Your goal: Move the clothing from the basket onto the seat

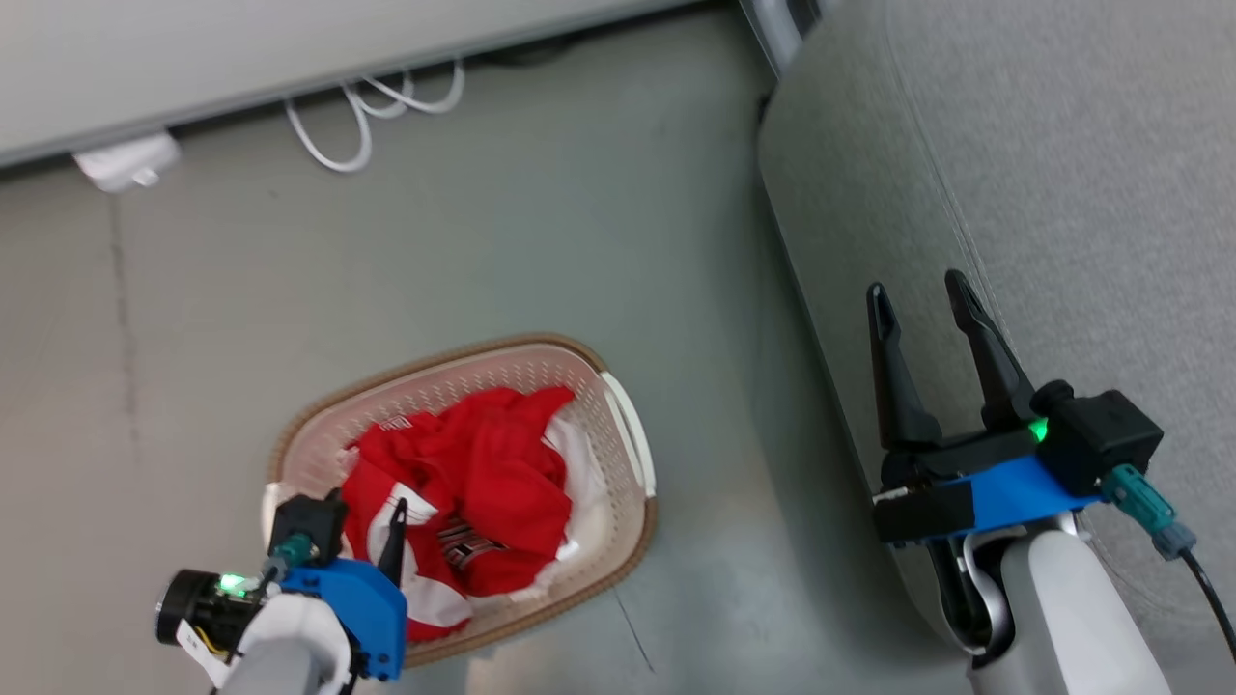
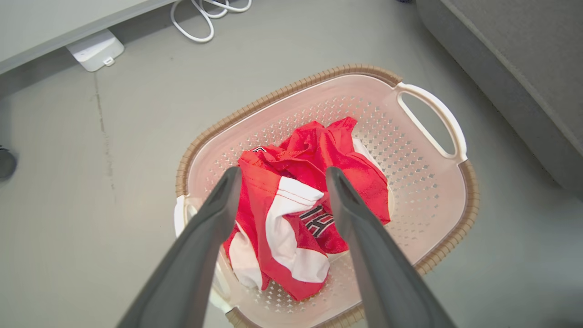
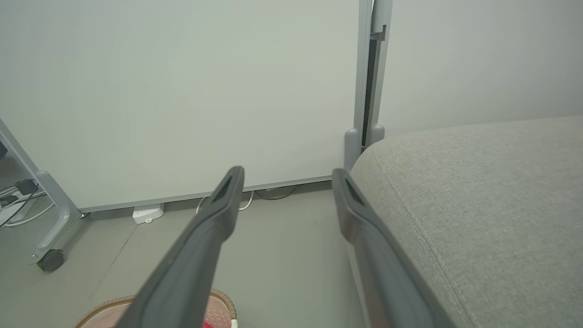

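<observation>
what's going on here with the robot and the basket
The robot looks set to lift the jerseys out of the basket on the floor. They lie crumpled inside, and the left gripper hangs open over them, gripping nothing yet. The right gripper is open and empty by the edge of the grey seat.

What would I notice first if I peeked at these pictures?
The bright red clothing pops out, crumpled in the cream basket on the grey floor. The left gripper hangs open over it. The big grey seat stands to the right, with the right gripper open at its edge.
</observation>
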